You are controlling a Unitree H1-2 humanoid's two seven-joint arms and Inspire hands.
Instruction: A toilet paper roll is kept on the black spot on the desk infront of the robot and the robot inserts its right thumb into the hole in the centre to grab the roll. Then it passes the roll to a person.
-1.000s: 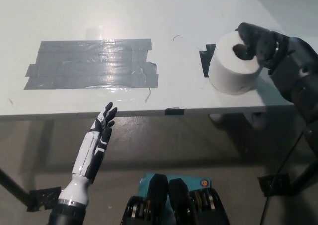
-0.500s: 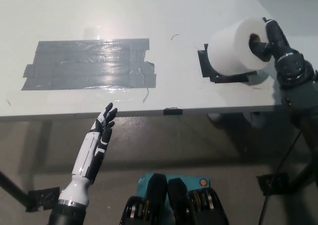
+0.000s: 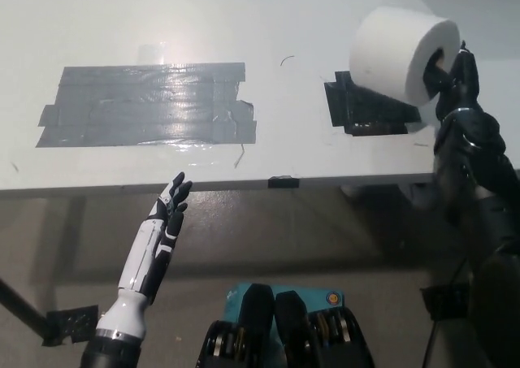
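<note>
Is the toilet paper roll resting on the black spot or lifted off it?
Lifted. The toilet paper roll hangs tipped on the right robot hand, and the black spot lies uncovered.

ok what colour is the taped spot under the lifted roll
Black, a small square tape patch on the white desk, clearest in the head view.

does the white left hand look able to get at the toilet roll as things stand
Probably not. The left hand hangs open below the desk edge at the left, while the toilet roll is lifted off the black spot on the right hand, far across.
</note>
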